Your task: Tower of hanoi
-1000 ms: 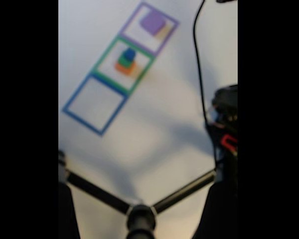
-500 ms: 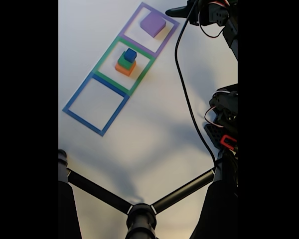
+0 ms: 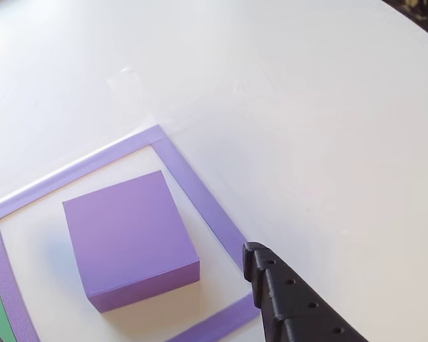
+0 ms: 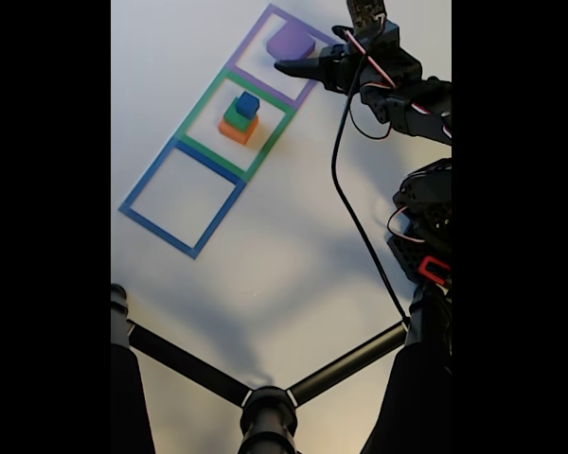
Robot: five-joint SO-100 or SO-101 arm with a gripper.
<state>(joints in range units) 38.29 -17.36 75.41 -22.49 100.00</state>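
In the other view, your purple block (image 3: 128,239) sits in the lower left of the frame, flat on the white worktop (image 3: 307,107), inside a purple tape outline (image 3: 200,196). It lies nearer the outline's upper edge than its lower one and touches no tape. A sliver of green tape (image 3: 0,306) runs along the far lower left edge. One black finger (image 3: 285,299) of your claw enters from the bottom edge, right of centre, with a row of small holes along it; its tip is over the right-hand strip of the purple outline, just beside the block's lower right corner and apart from it. Only a bit of the second finger shows here, at the lower left edge, so you cannot tell from this view how wide the claw stands.

In the fixed view, the claw (image 4: 289,67) reaches in from the upper right, with its dark tip just at the lower right side of the purple block near the top of the frame. You cannot tell whether it is apart or together; the fingers merge into one dark shape. Below and left of the purple outline, a green tape outline (image 4: 197,102) holds a stack: orange block (image 4: 235,130) at the bottom, green block (image 4: 237,116) on it, blue cube (image 4: 248,102) on top. Further down left lies a blue tape outline (image 4: 151,184). A black cable (image 4: 346,189) trails down the right side, and a black tripod-like stand (image 4: 265,416) crosses the bottom.
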